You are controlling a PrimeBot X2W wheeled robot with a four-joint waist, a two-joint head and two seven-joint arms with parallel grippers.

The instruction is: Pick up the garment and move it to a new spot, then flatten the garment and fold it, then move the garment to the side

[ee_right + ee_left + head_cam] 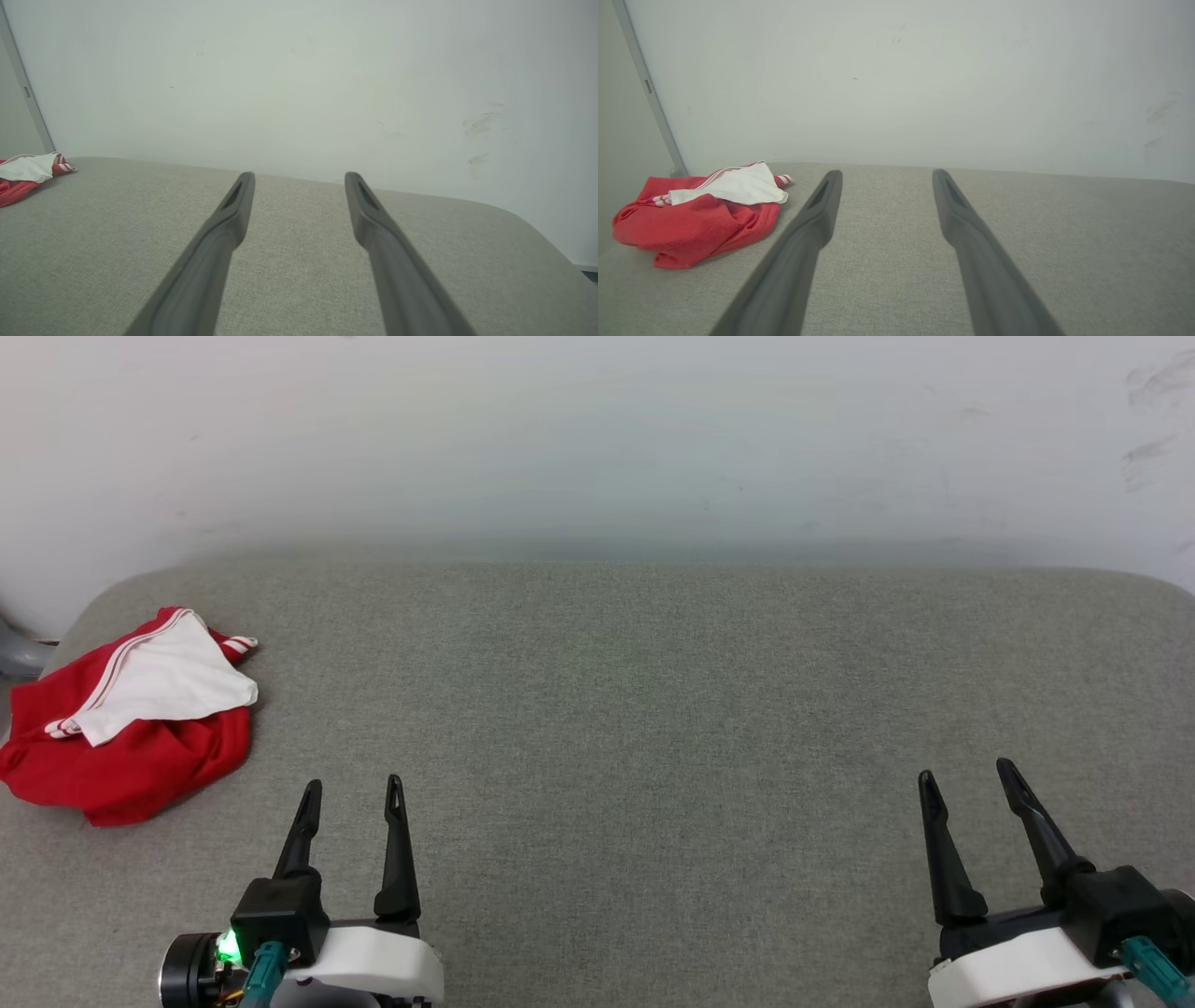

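Note:
The garment (131, 714) lies crumpled at the far left of the grey fabric surface (635, 709), red with a white sleeve and striped trim on top. My left gripper (353, 789) hovers open just right of it and nearer to me, holding nothing. In the left wrist view the garment (698, 214) sits left of the gripper (883, 176), apart from the fingers. My right gripper (966, 773) stands open at the lower right, far from the cloth. The right wrist view has the gripper (299, 177) open over bare fabric, with the garment (25, 175) at the left edge.
A pale wall (597, 439) rises directly behind the surface. The surface has rounded far corners (528, 219) and its left edge runs close to the garment. A grey upright strip (649, 88) stands against the wall at the left.

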